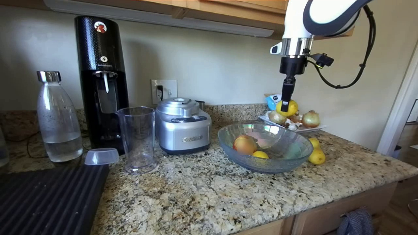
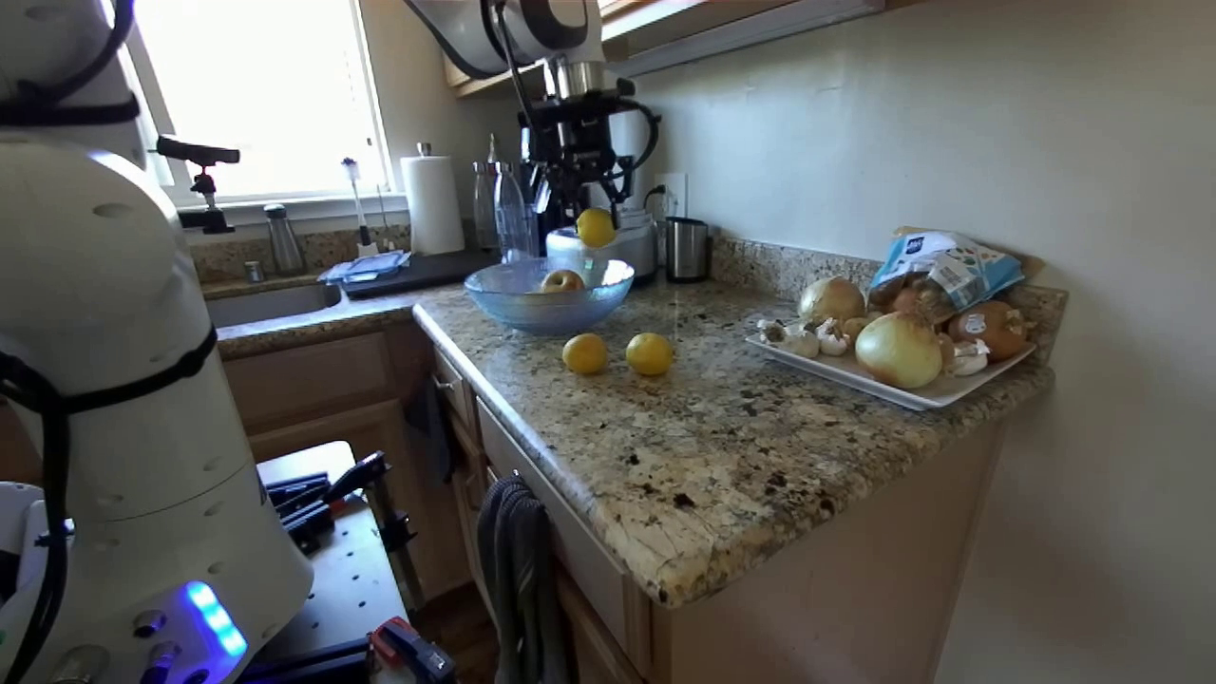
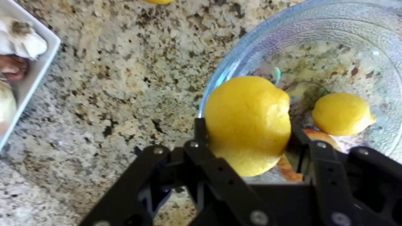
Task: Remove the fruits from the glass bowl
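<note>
The gripper (image 3: 248,133) pinches a lemon (image 2: 596,228) from both sides, holding it in the air, higher than the glass bowl (image 1: 266,166). Inside the bowl lie another lemon (image 3: 340,114) and an apple (image 2: 562,280). Two more lemons (image 2: 650,353) rest on the counter (image 1: 163,202) beside the bowl; onions (image 2: 898,351) and garlic (image 2: 800,340) sit on a white plate (image 2: 952,385) near the wall (image 2: 950,142).

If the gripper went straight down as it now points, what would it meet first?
Likely the glass bowl, with the lemon in the gripper touching first; whether on the rim or inside is unclear.
</note>
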Motion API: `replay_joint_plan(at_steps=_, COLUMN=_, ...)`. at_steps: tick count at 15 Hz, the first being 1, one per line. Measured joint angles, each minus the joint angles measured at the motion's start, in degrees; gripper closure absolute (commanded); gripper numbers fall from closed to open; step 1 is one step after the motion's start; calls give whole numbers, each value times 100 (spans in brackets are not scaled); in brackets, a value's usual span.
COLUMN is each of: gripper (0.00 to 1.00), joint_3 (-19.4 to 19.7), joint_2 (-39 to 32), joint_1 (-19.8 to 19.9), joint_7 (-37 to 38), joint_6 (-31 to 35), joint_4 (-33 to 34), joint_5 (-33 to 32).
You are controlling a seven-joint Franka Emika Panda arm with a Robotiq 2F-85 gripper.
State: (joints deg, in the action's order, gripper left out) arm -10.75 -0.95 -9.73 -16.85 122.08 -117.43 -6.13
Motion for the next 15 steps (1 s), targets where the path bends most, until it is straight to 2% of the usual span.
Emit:
replay_joint_plan(at_steps=2, gripper=58, joint_3=136, joint_2=121, joint_1=87, joint_7=352, joint_6=8, joint_4=-81, joint_5=-150)
replay_joint_plan(at_steps=3, gripper=55, joint_3=199, joint_2=164, joint_1=135, joint_7=541, joint_6=11, joint_4=-130, joint_5=-231)
replay_joint_plan(at_steps=4, gripper=45, joint_3=259, joint_2=190, joint_1=187, joint_7=738, joint_6=12, joint_4=-182, joint_5=-270)
replay_joint_plan(at_steps=6, gripper=38, joint_3=373, joint_2=197, joint_1=300, joint_7=1157, joint_6=38, joint_4=-306, joint_5=-292)
replay_joint_plan(at_steps=8, gripper=41, joint_3=478, joint_2=195, joint_1=395, joint_7=1587, joint_6=147, joint_4=-468, joint_5=-277)
replay_joint_plan(at_steps=10, gripper=36, joint_3=553, joint_2=189, joint_1=467, joint_7=2004, joint_6=374, joint_4=-651, joint_5=-201)
replay_joint_plan(at_steps=12, gripper=35, joint_3=605, joint_2=173, joint_1=512, joint_7=2400, joint_6=683, joint_4=-836, joint_5=-112)
replay_joint_plan(at_steps=15, gripper=43, joint_3=628, joint_2=91, joint_1=545, joint_7=2964, joint_6=1216, joint_4=-1071, joint_5=3)
